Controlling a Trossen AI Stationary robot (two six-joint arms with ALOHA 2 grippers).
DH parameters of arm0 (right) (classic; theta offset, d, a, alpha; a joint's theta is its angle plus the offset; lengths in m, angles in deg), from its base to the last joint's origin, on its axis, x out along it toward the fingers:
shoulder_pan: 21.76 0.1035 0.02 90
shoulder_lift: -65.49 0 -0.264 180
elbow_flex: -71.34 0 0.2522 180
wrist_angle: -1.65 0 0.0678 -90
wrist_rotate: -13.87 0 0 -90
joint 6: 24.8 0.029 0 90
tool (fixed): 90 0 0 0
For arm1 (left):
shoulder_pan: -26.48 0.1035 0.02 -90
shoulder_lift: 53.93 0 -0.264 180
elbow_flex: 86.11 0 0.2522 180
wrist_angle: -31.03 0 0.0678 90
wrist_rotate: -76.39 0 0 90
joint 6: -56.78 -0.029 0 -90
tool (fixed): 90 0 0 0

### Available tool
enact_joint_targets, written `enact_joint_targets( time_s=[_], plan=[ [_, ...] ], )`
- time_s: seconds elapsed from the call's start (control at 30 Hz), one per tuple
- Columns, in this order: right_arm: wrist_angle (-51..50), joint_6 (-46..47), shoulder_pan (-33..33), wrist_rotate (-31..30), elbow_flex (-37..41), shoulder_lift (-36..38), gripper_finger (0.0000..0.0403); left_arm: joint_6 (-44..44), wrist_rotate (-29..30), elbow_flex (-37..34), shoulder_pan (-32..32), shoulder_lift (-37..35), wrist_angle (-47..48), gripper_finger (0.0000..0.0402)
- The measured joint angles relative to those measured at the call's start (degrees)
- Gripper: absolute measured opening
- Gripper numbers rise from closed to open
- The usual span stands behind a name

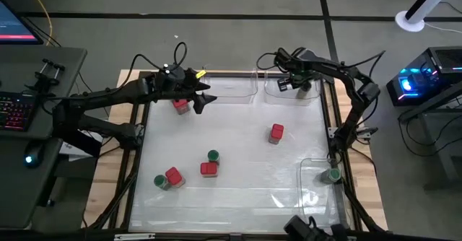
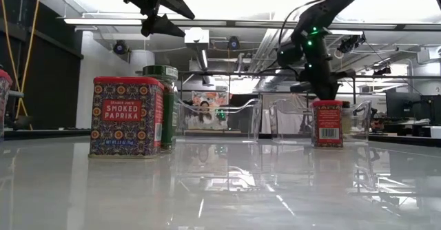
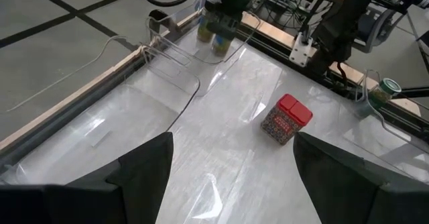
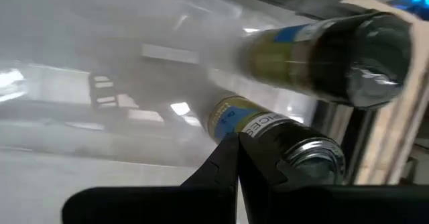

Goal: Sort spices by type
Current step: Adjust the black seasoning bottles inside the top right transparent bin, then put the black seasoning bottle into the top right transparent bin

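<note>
Two arms: at work over the white table (image 1: 238, 198), spice jars scattered across it.
Right gripper (image 1: 294, 82): reaching into the far clear bin (image 1: 317, 95), fingers pinched nearly together beside two dark-capped jars (image 4: 322, 43).
Left gripper (image 1: 204, 97): fingers spread wide, holding nothing, raised beside a red-capped jar (image 1: 180, 105) near the far edge.
Elsewhere: red tin (image 1: 276, 133) mid-table; red and green-capped jars (image 1: 213, 156) cluster nearer; one green-capped jar (image 1: 333, 174) sits in the right-hand bin (image 1: 307, 170).

White tabletop (image 1: 238, 151) in wooden frame (image 1: 119, 161). Clear plastic bins: two at far edge (image 1: 234, 84) (image 1: 289, 93), one at near right corner (image 1: 317, 180). Keyboard (image 1: 14, 111) on desk, far left. Lit computer case (image 1: 426, 79), right.
</note>
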Motion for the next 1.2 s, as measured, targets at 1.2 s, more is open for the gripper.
enact_joint_targets(
  time_s=[1.2],
  plan=[
    [18.08, -18.53, 6.64, 24.88, 0.0, 25.9, 0.0, 0.93, -6.27, -0.02, -3.53, -5.89, 13.08, 0.0296]
  ],
)
